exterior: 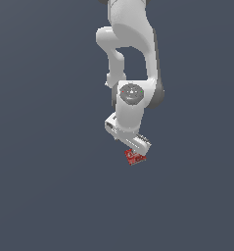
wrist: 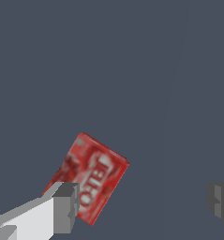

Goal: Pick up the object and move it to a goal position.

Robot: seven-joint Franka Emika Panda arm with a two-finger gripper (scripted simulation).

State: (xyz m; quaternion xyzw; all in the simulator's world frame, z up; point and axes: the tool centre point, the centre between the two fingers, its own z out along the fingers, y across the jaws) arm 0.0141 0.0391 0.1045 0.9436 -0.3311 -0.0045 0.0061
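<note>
The object [wrist: 92,176] is a small flat red box with white label markings, lying tilted on the dark grey surface. In the exterior view the object [exterior: 135,157] peeks out just beneath the white arm's hand. My gripper [wrist: 141,204] is open, its two grey fingertips far apart. One fingertip [wrist: 65,206] overlaps the box's lower corner, while the other fingertip [wrist: 220,200] stands well off to the side. Most of the box lies outside the gap between the fingers. In the exterior view the gripper [exterior: 130,144] hangs directly over the box and hides part of it.
A plain dark grey surface [exterior: 50,186] fills both views. The white arm [exterior: 130,59] reaches down from the top of the exterior view. No other objects or edges show.
</note>
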